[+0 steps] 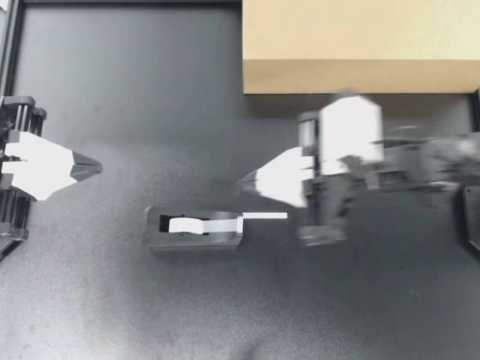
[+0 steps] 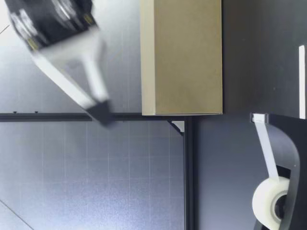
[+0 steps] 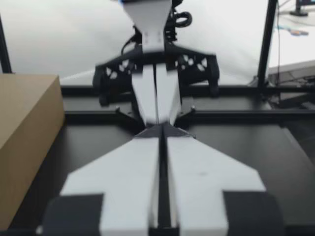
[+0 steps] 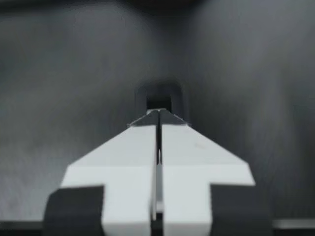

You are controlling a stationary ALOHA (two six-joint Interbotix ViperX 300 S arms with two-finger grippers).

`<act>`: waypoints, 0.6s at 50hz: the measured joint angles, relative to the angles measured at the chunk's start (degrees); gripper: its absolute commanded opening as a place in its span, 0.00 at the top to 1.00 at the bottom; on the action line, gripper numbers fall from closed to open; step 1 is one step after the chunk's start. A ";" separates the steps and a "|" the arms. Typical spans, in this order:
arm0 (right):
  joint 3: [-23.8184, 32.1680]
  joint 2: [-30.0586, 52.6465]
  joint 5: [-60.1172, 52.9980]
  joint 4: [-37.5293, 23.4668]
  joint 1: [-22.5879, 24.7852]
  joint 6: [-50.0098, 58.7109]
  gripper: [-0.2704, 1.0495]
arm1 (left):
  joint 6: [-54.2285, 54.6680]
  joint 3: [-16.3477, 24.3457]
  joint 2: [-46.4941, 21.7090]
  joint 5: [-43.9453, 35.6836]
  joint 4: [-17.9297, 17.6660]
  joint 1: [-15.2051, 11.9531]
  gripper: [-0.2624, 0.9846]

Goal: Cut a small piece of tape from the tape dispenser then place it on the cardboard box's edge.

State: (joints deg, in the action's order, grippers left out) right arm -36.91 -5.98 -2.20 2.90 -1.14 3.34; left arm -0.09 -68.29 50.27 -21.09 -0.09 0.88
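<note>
**A:** Status?

**B:** The tape dispenser (image 1: 193,227) sits on the bench, its tape tab (image 1: 264,216) jutting toward my right tool (image 1: 244,181), which hangs raised near the tab, pinched shut on nothing. My left tool (image 1: 97,166), likewise shut and empty, sits well off the dispenser's other end.

**A:** Advice?

**B:** Open, descend, pinch the tab's free end, tear across the cutter.

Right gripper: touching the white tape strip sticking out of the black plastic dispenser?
Apart. Top view shows bare dark table between my right gripper and the white tape strip sticking out of the black plastic dispenser.
</note>
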 measured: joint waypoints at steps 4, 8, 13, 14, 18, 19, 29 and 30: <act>4.31 3.52 7.91 0.09 -0.09 0.00 0.89 | 0.09 -0.26 0.00 0.00 0.00 0.00 0.90; 8.09 6.33 14.94 0.18 0.00 0.00 0.89 | 0.09 -0.79 0.00 0.00 0.00 0.00 0.90; 11.87 9.49 21.88 0.35 0.00 -0.09 0.89 | 0.18 -1.14 0.00 0.00 0.00 0.00 0.90; 12.48 10.02 23.03 0.53 0.00 -0.18 0.89 | 0.18 -1.23 0.00 0.00 0.00 0.00 0.90; 14.94 12.13 27.69 1.58 0.00 -0.70 0.89 | 0.18 -1.49 0.00 0.00 0.00 0.00 0.90; 15.64 12.66 28.83 1.85 0.00 -0.97 0.89 | 0.18 -1.58 0.00 0.00 -0.09 0.00 0.90; 21.62 16.70 40.25 8.44 -1.49 -6.50 0.89 | 0.18 -1.93 0.00 -0.09 0.00 0.00 0.90; 22.06 17.05 41.22 9.40 -1.85 -7.56 0.89 | 0.18 -1.93 0.00 0.00 0.00 0.00 0.90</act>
State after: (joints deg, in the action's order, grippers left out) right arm -14.85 11.07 39.02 12.30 -2.99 -4.22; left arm 0.09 -70.22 50.27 -21.09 -0.09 0.88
